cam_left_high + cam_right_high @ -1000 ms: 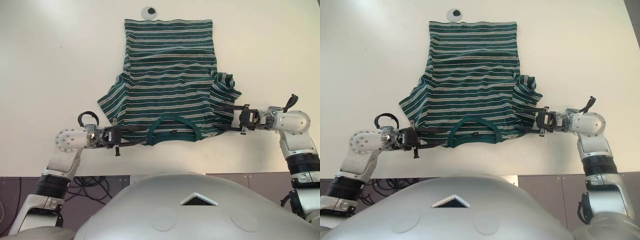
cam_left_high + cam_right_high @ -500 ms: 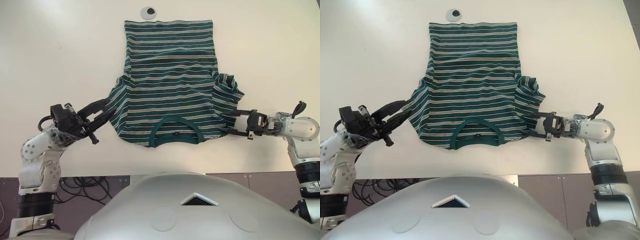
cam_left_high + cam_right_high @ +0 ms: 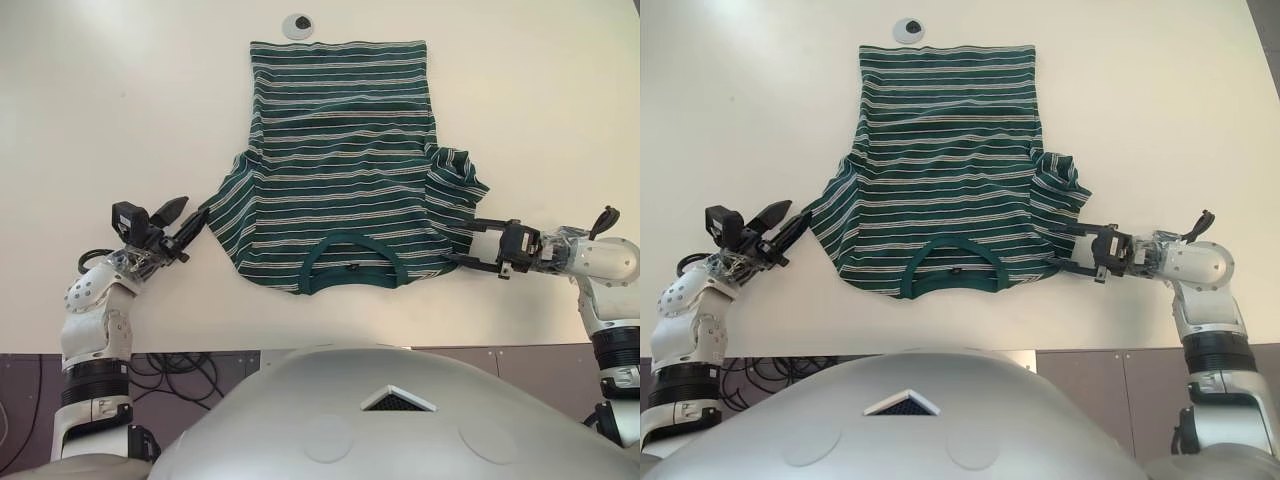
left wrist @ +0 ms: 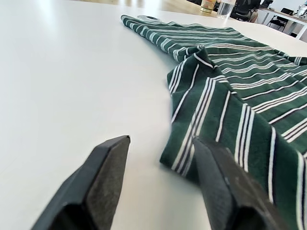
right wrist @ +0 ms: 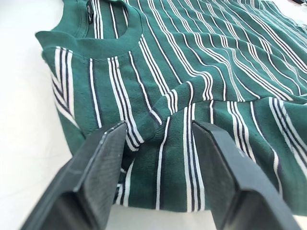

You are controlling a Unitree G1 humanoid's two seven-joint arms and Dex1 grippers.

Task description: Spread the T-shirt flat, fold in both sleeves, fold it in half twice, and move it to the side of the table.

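Observation:
A green T-shirt (image 3: 340, 160) with white stripes lies on the white table (image 3: 120, 120), collar (image 3: 350, 262) nearest me and hem at the far side. Its right sleeve (image 3: 455, 178) is bunched up, while the left sleeve (image 4: 211, 110) lies flatter along the body. My left gripper (image 3: 187, 218) is open just off the left sleeve's edge, with bare table between its fingers (image 4: 100, 182). Over on the near right shoulder, my right gripper (image 3: 466, 241) is open, its fingers (image 5: 96, 177) straddling the fabric edge (image 5: 158, 167).
A small round grey disc (image 3: 297, 25) sits on the table just beyond the hem's left corner. The table's front edge (image 3: 200, 350) runs close under both arms. Bare tabletop stretches to the left and right of the shirt.
My left gripper left the shirt's near edge by the collar, swung out to the left sleeve, then backed slightly off it. My right gripper drew back a little to the right.

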